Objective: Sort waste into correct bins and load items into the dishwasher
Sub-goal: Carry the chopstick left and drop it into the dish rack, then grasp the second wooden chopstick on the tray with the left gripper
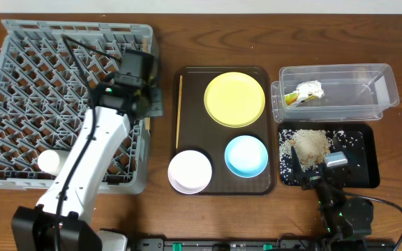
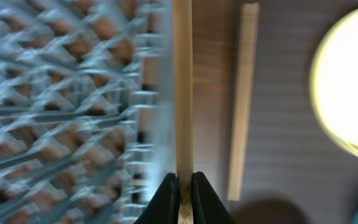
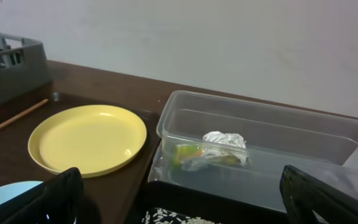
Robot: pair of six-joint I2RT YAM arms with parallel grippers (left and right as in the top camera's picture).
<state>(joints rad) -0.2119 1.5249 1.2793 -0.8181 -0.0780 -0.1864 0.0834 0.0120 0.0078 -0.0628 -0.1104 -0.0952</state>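
My left gripper (image 2: pixel 183 186) is shut on a wooden chopstick (image 2: pixel 183 93) and holds it over the right edge of the grey dish rack (image 2: pixel 61 112). In the overhead view this gripper (image 1: pixel 147 104) is over the rack's right edge. A second chopstick (image 1: pixel 180 111) lies on the tray's left side, next to a yellow plate (image 1: pixel 234 99), a blue bowl (image 1: pixel 246 155) and a white bowl (image 1: pixel 190 171). My right gripper (image 3: pixel 182 199) is open and empty, over the black tray (image 1: pixel 365 157) holding rice (image 1: pixel 309 145).
A clear bin (image 1: pixel 368 87) at the back right holds a crumpled wrapper (image 1: pixel 306 93), which also shows in the right wrist view (image 3: pixel 219 149). A white cup (image 1: pixel 47 162) stands in the rack's front left corner. The left arm lies across the rack's front right part.
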